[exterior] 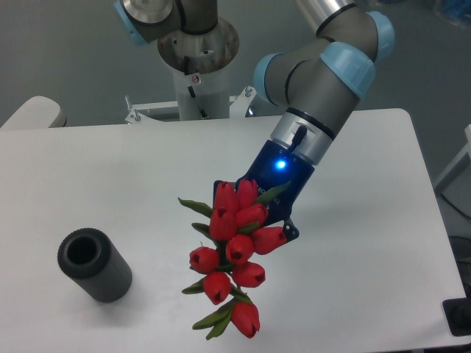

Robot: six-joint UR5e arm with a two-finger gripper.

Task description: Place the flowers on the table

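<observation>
The flowers (234, 254) are a bunch of red tulip buds with green leaves, hanging in the air over the white table (132, 169) near its middle front. The buds point toward the camera and downward; the stems are hidden behind them. My gripper (274, 215) reaches in from the upper right with a blue light on its body. Its fingers are hidden behind the buds, and it appears to be shut on the stems, holding the bunch above the tabletop.
A dark grey ribbed cylinder (94, 265) stands upright at the front left of the table, its open end facing up. The robot's base (197, 51) stands at the table's back edge.
</observation>
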